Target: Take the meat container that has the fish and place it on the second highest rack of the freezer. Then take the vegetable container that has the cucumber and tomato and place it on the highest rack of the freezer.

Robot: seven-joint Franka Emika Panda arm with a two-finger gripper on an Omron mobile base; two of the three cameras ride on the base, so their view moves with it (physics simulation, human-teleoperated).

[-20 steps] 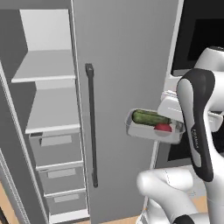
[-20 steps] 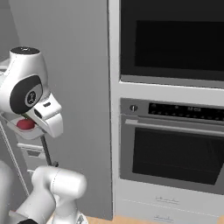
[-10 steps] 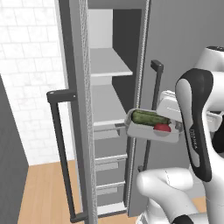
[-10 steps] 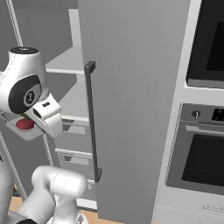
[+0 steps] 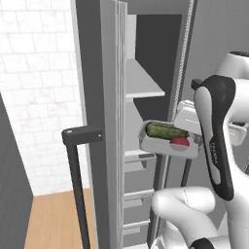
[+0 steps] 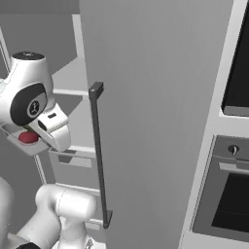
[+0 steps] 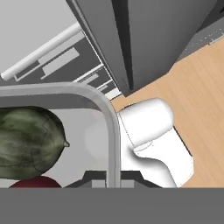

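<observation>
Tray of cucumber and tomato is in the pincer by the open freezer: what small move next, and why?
Probably lift it: the vegetable container, clamped at its rim by the pincer, hangs below the highest rack, so it likely must rise before going in.

The left base view looks forward from behind and left of the arm, close to the edge of the tall grey freezer point(image 5: 109, 121) with its open dark door, and meets the small shallow grey tray with green cucumber and red tomato point(image 5: 168, 141) from the side. The right base view looks from behind and right, nearly square onto the freezer's dark grey door point(image 6: 151, 112), and shares that tray point(image 6: 24, 144) and the white shelves. The hand view sits right above the tray's rim point(image 7: 111, 127), facing down past it to the wooden floor point(image 7: 197, 100).
</observation>
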